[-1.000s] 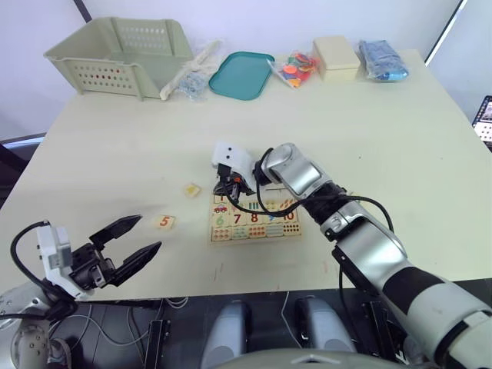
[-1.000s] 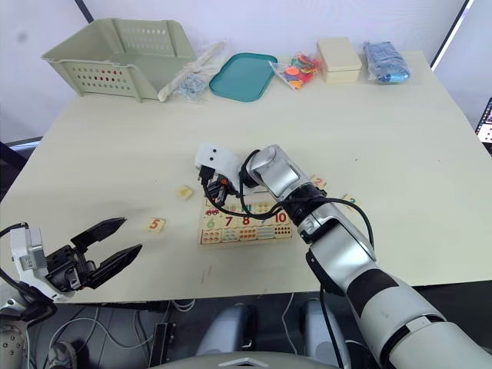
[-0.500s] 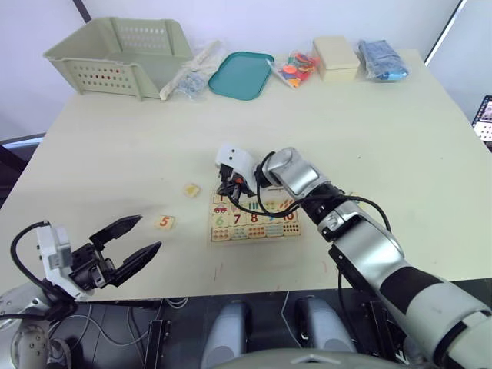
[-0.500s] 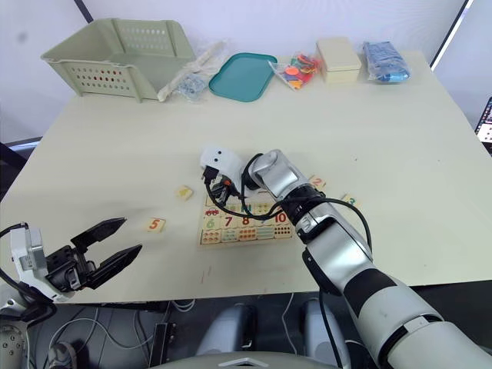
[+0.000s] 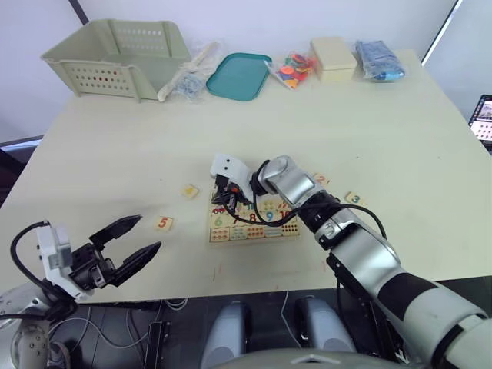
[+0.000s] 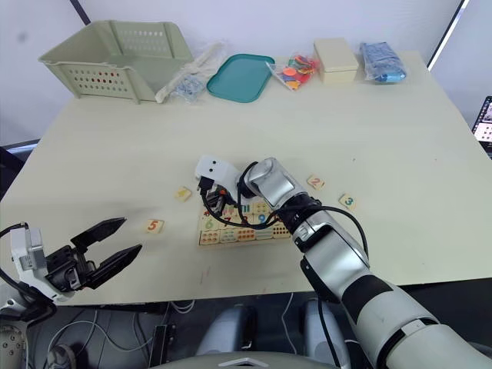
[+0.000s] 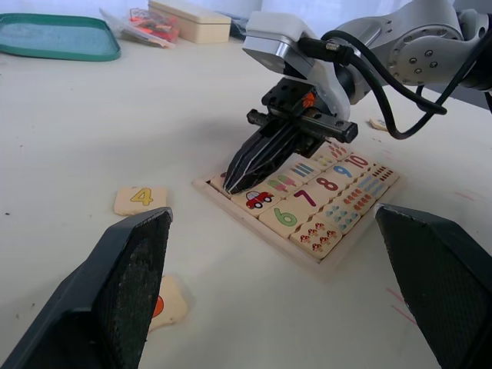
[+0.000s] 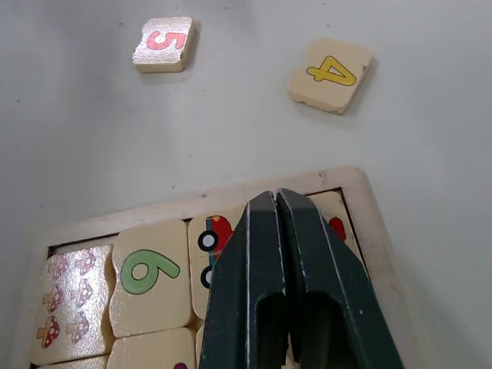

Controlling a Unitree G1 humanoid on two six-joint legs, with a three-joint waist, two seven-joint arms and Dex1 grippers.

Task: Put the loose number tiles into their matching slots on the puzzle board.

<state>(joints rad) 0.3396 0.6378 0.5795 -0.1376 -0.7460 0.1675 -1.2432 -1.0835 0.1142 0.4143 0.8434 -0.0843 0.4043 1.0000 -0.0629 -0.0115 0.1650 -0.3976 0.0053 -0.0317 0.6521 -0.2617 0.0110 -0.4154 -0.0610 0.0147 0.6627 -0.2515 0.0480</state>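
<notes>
right gripper (image 7: 244, 175) closed, tips seemingly touching puzzle board (image 7: 307, 211)

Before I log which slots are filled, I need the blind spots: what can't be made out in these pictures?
- Top row of the puzzle board: in the eye views the right gripper and its arm cover it.
- Slot under the shut fingertips: hidden in the right wrist view by the fingers.
- Tile 1: I cannot locate it; 5, 4, 2 and 3 lie loose.
- Left gripper: open, empty.
</notes>
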